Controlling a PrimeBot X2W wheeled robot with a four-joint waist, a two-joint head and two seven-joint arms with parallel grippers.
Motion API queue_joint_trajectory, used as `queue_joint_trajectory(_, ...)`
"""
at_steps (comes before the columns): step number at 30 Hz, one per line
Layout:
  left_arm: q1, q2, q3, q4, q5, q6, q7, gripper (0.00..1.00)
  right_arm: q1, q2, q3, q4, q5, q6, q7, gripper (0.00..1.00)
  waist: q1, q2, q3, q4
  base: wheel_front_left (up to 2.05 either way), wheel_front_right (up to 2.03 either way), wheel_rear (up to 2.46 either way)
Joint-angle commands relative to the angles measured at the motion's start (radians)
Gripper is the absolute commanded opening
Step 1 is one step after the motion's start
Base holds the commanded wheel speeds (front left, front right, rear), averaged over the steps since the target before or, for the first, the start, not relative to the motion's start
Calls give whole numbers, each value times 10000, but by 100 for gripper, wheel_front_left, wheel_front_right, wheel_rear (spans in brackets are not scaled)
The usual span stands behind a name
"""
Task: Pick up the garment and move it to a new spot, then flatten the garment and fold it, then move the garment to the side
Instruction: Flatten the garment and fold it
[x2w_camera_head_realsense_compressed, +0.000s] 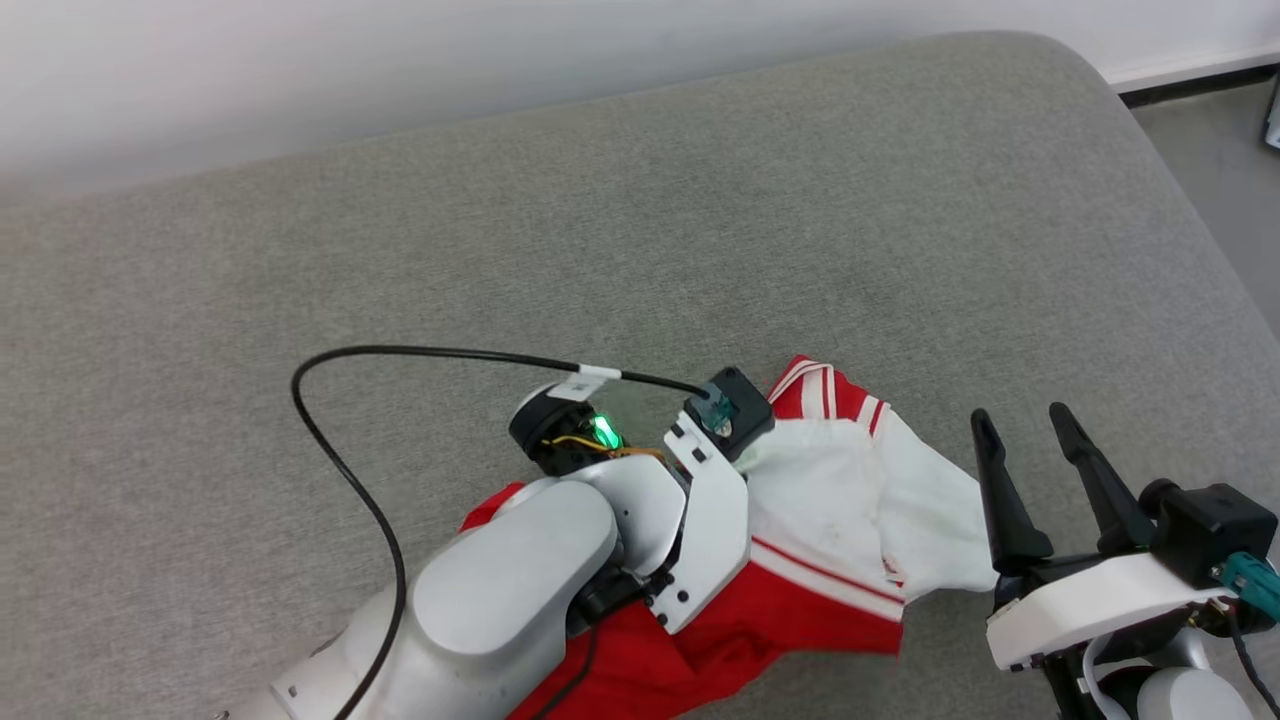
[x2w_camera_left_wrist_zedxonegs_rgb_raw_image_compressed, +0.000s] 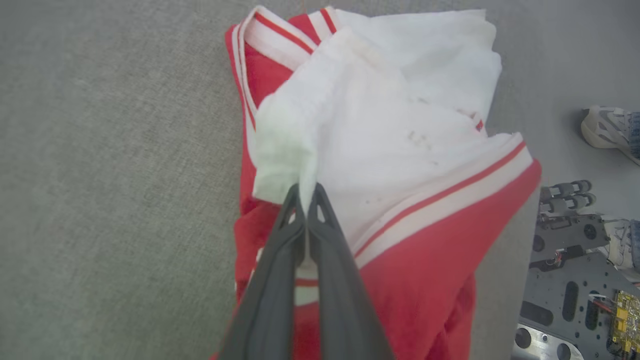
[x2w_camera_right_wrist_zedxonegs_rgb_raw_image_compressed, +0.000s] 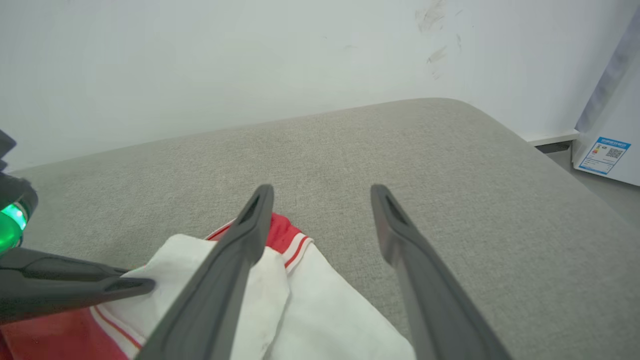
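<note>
The garment (x2w_camera_head_realsense_compressed: 850, 520), red with white sleeves and red-white striped trim, lies crumpled near the front edge of the grey cushion. In the left wrist view my left gripper (x2w_camera_left_wrist_zedxonegs_rgb_raw_image_compressed: 305, 192) is shut on a raised fold of white fabric of the garment (x2w_camera_left_wrist_zedxonegs_rgb_raw_image_compressed: 400, 150). From the head camera, the left wrist covers that gripper's fingers. My right gripper (x2w_camera_head_realsense_compressed: 1020, 412) stands open just right of the garment, nothing between its fingers. In the right wrist view its fingers (x2w_camera_right_wrist_zedxonegs_rgb_raw_image_compressed: 322, 189) spread above the white sleeve (x2w_camera_right_wrist_zedxonegs_rgb_raw_image_compressed: 310, 310), and the left gripper's fingers (x2w_camera_right_wrist_zedxonegs_rgb_raw_image_compressed: 125, 286) reach in from the left.
A wide grey cushion (x2w_camera_head_realsense_compressed: 700, 220) stretches to a white wall behind. Its rounded right corner drops to the floor (x2w_camera_head_realsense_compressed: 1220, 170). A black cable (x2w_camera_head_realsense_compressed: 340, 460) loops over my left arm. A person's shoe (x2w_camera_left_wrist_zedxonegs_rgb_raw_image_compressed: 605, 127) and my base (x2w_camera_left_wrist_zedxonegs_rgb_raw_image_compressed: 575, 280) are alongside. A white appliance (x2w_camera_right_wrist_zedxonegs_rgb_raw_image_compressed: 607, 150) stands at far right.
</note>
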Motion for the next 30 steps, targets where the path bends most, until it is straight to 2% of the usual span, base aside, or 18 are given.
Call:
queue_joint_trajectory(1, -159, 55, 178, -101, 74, 135, -298, 0, -73, 46, -57, 9, -4, -3, -23, 100, 0, 0, -48, 135, 0, 0, 0)
queue_joint_trajectory(3, -203, 102, 287, -180, 105, 232, -496, 0, -68, 47, -84, 3, -8, -3, -8, 100, 0, 0, -71, 207, 0, 0, 0)
queue_joint_trajectory(5, -192, 223, 587, -409, 158, 565, -923, 0, -35, 46, -138, -21, -30, -3, 24, 100, 0, 0, -120, 380, 0, 0, 0)
queue_joint_trajectory(11, 649, 952, 1914, -1286, -150, 2035, -2080, 0, 98, 10, -328, -159, -73, -3, 150, 100, 0, 0, -269, 1095, 0, 0, 0)
queue_joint_trajectory(16, 2168, 1847, 3145, -1988, -688, 3408, -2834, 0, 161, -48, -380, -285, -90, -3, 244, 100, 0, 0, -292, 1669, 0, 0, 0)
queue_joint_trajectory(20, 3740, 2385, 3929, -2422, -1208, 4333, -3332, 0, 215, -101, -452, -390, -93, -3, 343, 100, 0, 0, -257, 2037, 0, 0, 0)
queue_joint_trajectory(22, 4532, 2517, 4197, -2553, -1482, 4674, -3533, 0, 237, -128, -493, -440, -85, -3, 410, 100, 0, 0, -255, 2164, 0, 0, 0)
queue_joint_trajectory(26, 5873, 2428, 4613, -2670, -2107, 5100, -3836, 0, 250, -164, -521, -507, -77, -3, 494, 100, 0, 0, -273, 2278, 0, 0, 0)
queue_joint_trajectory(27, 6150, 2323, 4690, -2655, -2295, 5143, -3891, 5, 256, -173, -513, -511, -73, -3, 495, 100, 0, 0, -300, 2283, 0, 0, 0)
queue_joint_trajectory(28, 6423, 2266, 4717, -2599, -2397, 5204, -3933, 39, 272, -182, -509, -509, -70, -3, 524, 100, 0, 0, -342, 2286, 0, 0, 0)
queue_joint_trajectory(29, 6618, 2223, 4735, -2561, -2480, 5228, -4000, 100, 295, -193, -500, -514, -67, -3, 540, 100, 0, 0, -372, 2288, 0, 0, 0)
queue_joint_trajectory(30, 6767, 2184, 4734, -2523, -2516, 5208, -4069, 100, 303, -205, -494, -518, -64, -3, 568, 100, 0, 0, -414, 2288, 0, 0, 0)
